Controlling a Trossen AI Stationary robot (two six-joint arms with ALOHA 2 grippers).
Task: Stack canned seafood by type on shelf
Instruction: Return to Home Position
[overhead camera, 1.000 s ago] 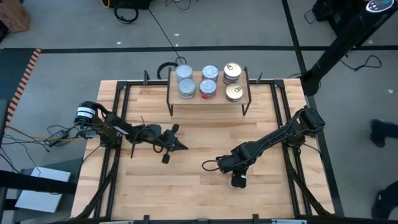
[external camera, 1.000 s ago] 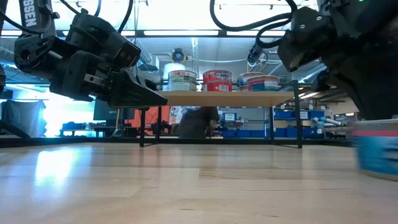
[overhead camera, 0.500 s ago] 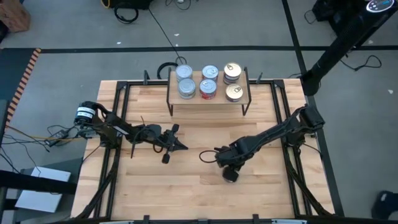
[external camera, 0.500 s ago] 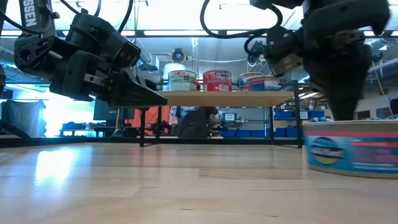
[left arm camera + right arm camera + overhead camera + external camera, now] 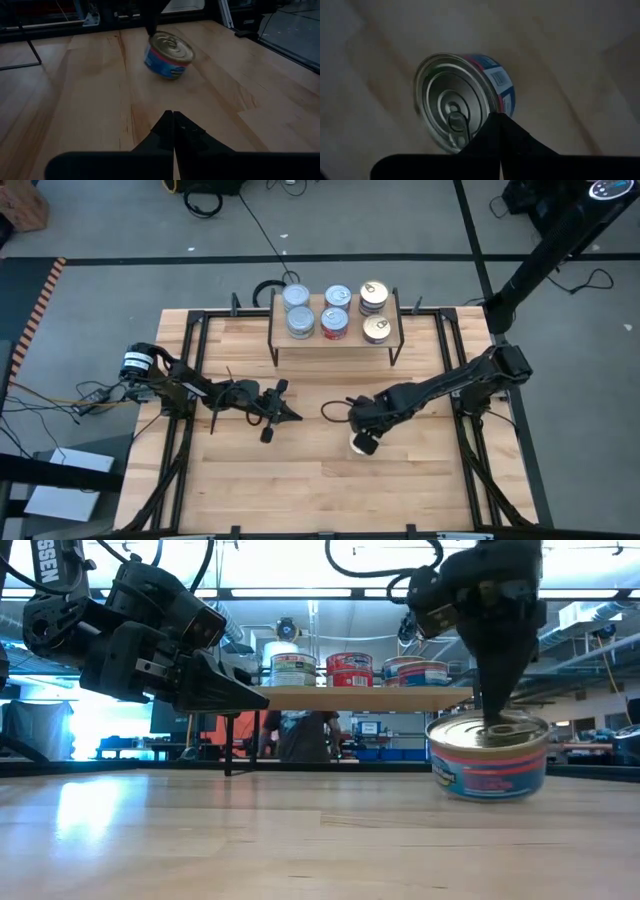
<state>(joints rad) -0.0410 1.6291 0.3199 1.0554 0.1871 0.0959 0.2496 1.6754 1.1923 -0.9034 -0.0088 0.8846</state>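
Loose tin (image 5: 488, 778): label text blurred.
Shelved tins (image 5: 337, 296): labels too small to read.
Person (image 5: 303, 737): head hidden behind shelf (image 5: 360, 697).

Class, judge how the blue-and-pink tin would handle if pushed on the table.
Low and wide, the tin probably slides rather than tips under the right gripper at its lid. Its smooth metal wall looks rigid, perhaps slippery.

One shelf (image 5: 355, 330), upper middle of the high view, shows six tin tops: three silver-blue (image 5: 300, 321), one red (image 5: 335, 323), two gold (image 5: 376, 329). Any tins stacked beneath cannot be counted. One loose tin (image 5: 360, 445) hangs from the right gripper, lower centre. Two arms (image 5: 200, 392) (image 5: 440, 390).
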